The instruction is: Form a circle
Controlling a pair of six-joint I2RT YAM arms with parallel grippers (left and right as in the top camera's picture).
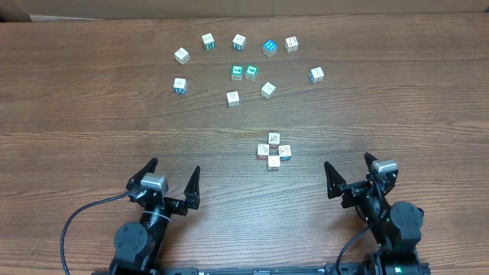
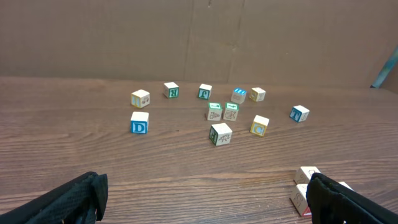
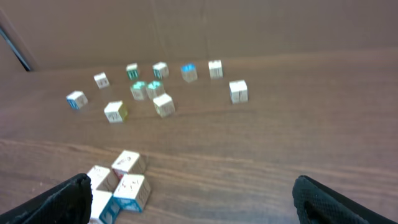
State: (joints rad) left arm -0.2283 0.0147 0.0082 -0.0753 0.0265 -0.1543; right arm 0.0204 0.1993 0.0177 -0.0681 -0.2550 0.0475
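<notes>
**Four-cube ring sits between two wide-open grippers**

Overhead first: the circle (image 1: 273, 151) lies right of centre on the wooden table (image 1: 76, 122). It is four small whitish cubes pushed tight together in a diamond, with faint printed marks on top and a touch of blue on one cube. It is nearer the right gripper (image 1: 348, 161) than the left gripper (image 1: 174, 166), and apart from both. Both sets of jaws are spread wide with nothing between them. Further back, eleven loose cubes (image 1: 244, 70) lie scattered in a rough arc, well apart from the ring, some with teal or blue faces.

Over to the left wrist: the left gripper (image 2: 205, 180) gapes, its dark fingers (image 2: 62, 202) down in the bottom corners with only bare wood between them. The circle (image 2: 306, 186) peeks in at lower right, partly hidden behind one finger, with pale cubes and a reddish edge showing.

Now the right wrist, a little blurred: the right gripper (image 3: 191, 183) is just as wide and holds nothing. The circle (image 3: 118, 183) sits low at the picture's left, just beside one finger, with teal showing on a side face. Whether cube and finger touch cannot be told from here
</notes>
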